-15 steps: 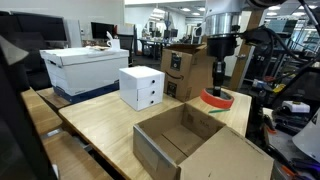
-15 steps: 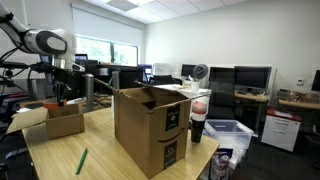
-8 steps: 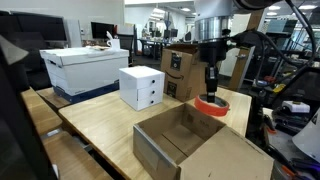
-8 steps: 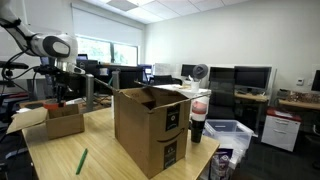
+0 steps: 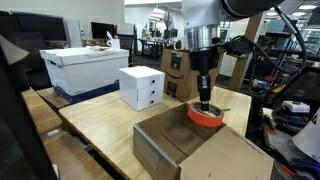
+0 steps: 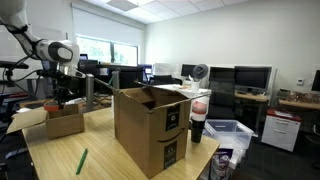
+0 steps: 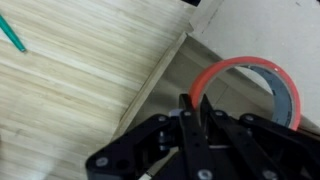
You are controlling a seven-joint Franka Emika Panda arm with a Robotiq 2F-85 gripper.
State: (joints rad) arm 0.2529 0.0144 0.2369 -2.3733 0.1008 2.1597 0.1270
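The red tape roll (image 5: 210, 117) hangs over the far right corner of the low open cardboard box (image 5: 150, 152), its rim pinched between the closed fingers of the gripper (image 5: 204, 102). The arm drops straight down from above, wrist vertical. In the wrist view the fingers (image 7: 186, 118) and gripper body hide the roll's near side. One roll, one green pen (image 7: 12, 33) on the wooden table (image 5: 95, 125), and two white boxes further left: a drawer box (image 5: 141, 87) and a lidded box (image 5: 85, 68)
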